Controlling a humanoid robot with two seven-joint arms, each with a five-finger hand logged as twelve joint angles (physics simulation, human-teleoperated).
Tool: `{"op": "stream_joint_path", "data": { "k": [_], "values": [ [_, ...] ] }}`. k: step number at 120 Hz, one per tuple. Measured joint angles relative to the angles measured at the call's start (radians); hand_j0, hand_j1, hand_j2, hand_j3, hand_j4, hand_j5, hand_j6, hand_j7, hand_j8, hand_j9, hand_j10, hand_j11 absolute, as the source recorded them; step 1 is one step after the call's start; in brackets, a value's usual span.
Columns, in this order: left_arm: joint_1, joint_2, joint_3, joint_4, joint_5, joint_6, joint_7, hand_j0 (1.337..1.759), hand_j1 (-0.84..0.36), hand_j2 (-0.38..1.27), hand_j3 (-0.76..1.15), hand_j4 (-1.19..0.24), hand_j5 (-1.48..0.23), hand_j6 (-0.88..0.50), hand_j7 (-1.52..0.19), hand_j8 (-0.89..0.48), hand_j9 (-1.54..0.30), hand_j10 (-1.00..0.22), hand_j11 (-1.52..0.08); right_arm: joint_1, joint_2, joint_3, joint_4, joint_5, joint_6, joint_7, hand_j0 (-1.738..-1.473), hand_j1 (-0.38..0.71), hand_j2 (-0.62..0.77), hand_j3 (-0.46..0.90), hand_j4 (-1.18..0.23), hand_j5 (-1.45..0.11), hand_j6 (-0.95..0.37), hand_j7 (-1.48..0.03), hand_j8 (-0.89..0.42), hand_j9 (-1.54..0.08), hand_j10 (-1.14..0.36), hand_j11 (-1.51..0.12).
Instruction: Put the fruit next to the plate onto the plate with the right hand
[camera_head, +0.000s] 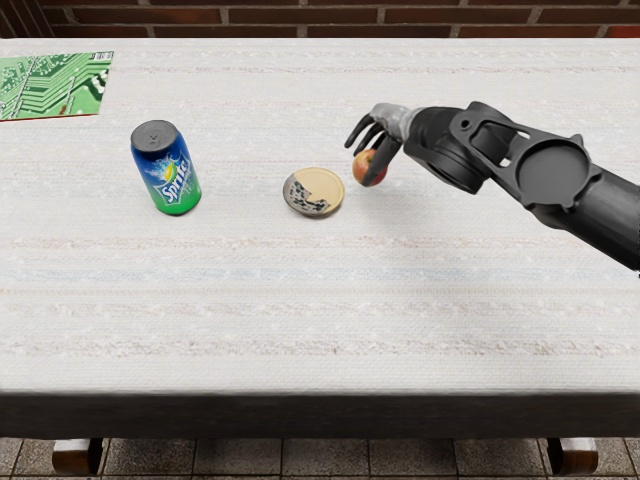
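Head view, right hand (376, 136), fruit (365, 171) beside plate (324, 181)

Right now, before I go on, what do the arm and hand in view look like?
Only the right arm shows: matte dark grey to black, in chunky segments, with a large round disc cover on one joint. The right hand has slim dark fingers and a paler grey wrist piece. No cables or markings are visible.

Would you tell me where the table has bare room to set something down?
The whole front strip of the table is bare, as is the gap between Sprite can and plate. It is crowded where plate, fruit and right hand meet.
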Motion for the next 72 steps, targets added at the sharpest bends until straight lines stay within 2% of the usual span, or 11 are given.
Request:
{"op": "stream_joint_path", "data": {
  "k": [32,72],
  "values": [
    [0.000,0.000,0.000,0.000,0.000,0.000,0.000,1.658,0.07,0.05,0.00,-0.23,-0.30,-0.23,-0.30,-0.23,-0.30,-0.23,-0.30,0.007,0.048,0.010,-0.022,0.000,-0.018,0.000,-1.658,0.25,0.20,0.00,-0.57,-0.77,-0.56,-0.75,-0.39,-0.76,-0.49,-0.76],
    [0.000,0.000,0.000,0.000,0.000,0.000,0.000,1.658,0.07,0.05,0.00,-0.23,-0.30,-0.23,-0.30,-0.23,-0.30,-0.23,-0.30,0.028,0.134,0.010,-0.097,-0.001,-0.064,0.000,-1.658,0.25,0.20,0.00,-0.57,-0.76,-0.56,-0.75,-0.39,-0.76,-0.48,-0.76]
  ]
}}
